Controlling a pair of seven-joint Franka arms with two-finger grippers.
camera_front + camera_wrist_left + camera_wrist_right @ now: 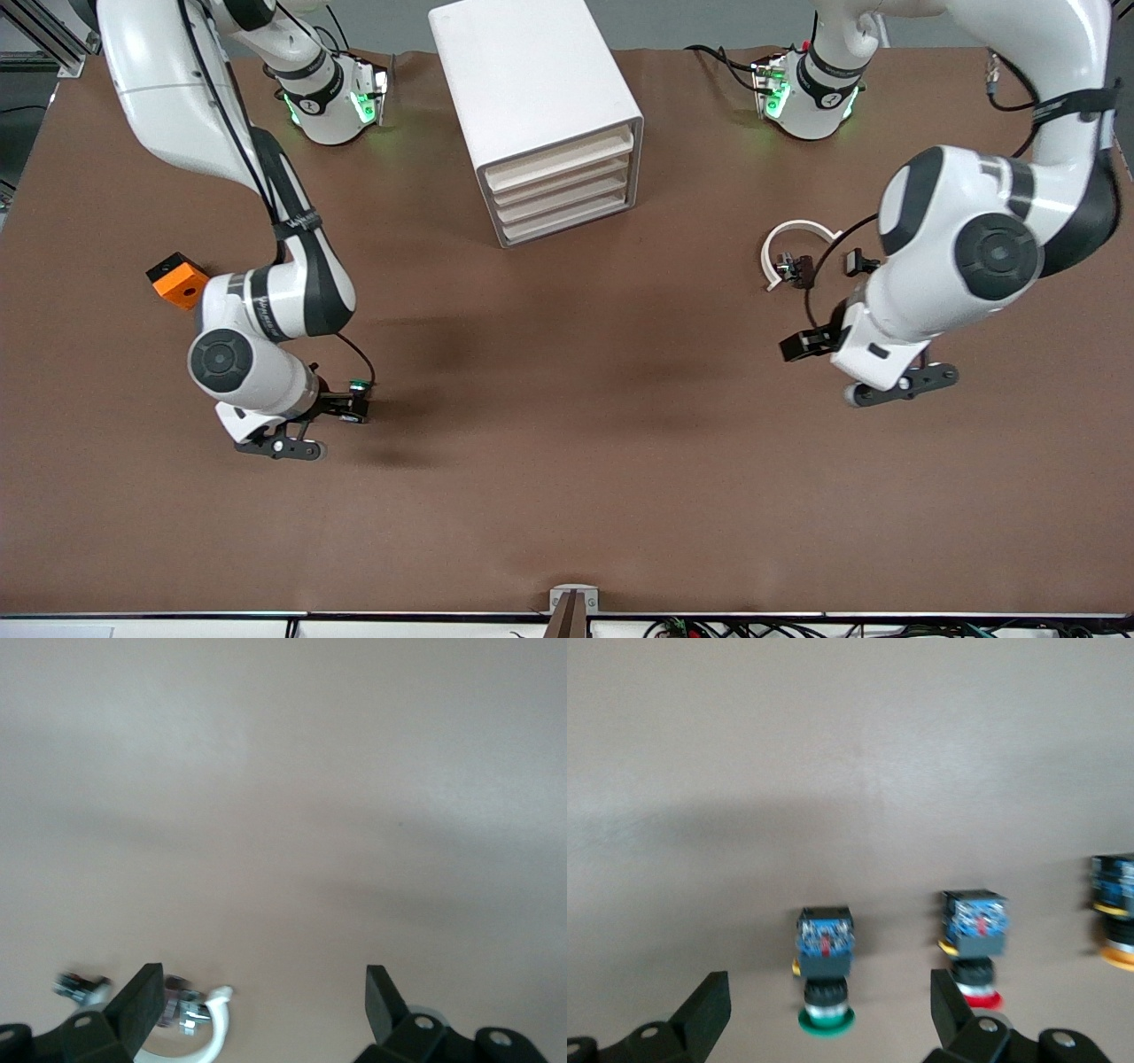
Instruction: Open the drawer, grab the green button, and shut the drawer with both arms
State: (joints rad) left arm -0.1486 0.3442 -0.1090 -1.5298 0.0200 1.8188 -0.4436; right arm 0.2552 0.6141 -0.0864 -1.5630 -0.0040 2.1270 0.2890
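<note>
Hovering low over the brown table [567, 496] toward the right arm's end, right gripper [830, 1010] with fingers [709, 1005] spread wide, nothing in them. Green-capped button [826, 979] lying on its side on the cloth right between those open fingers, released. Red-capped button [974, 948] just beside it, orange-capped one [1116, 921] a bit further along. Orange block [180, 279] near the right arm's elbow. White cabinet [549, 115] up by the table's top edge, midway between the bases, all four drawers [563, 190] pushed in flush. Left gripper [263, 1010] moving over bare table at the left arm's end, also wide open and empty, white ring piece [793, 248] with small black parts close by.
</note>
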